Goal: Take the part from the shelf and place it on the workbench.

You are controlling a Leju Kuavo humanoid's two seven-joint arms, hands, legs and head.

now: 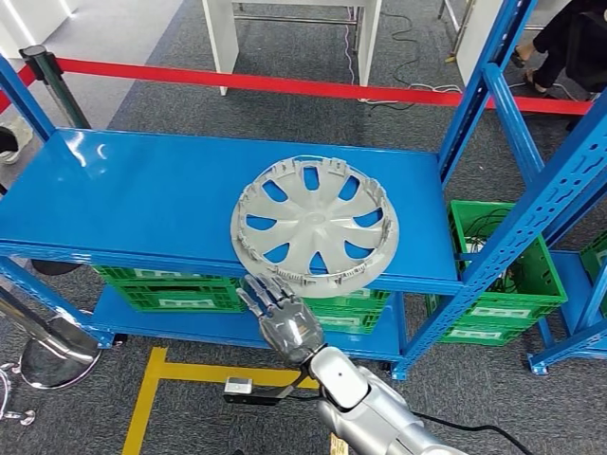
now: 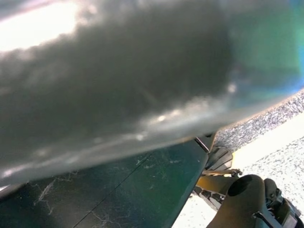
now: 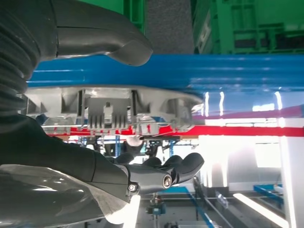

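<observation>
Just beyond the right hand [image 1: 281, 316], the hubcap [image 1: 315, 226] on the shelf [image 1: 129, 190].

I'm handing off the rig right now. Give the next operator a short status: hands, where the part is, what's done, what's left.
Right hand: open, fingers spread at the shelf's front edge, thumb below and fingers above the rim of the wheel cover, not gripping yet.
Left hand: cannot tell; its wrist view is blurred.
Wheel cover: lies flat on the blue shelf, overhanging the front edge.
Done: reach to the part.
Left: grip, lift off, carry to the workbench, set down.
</observation>
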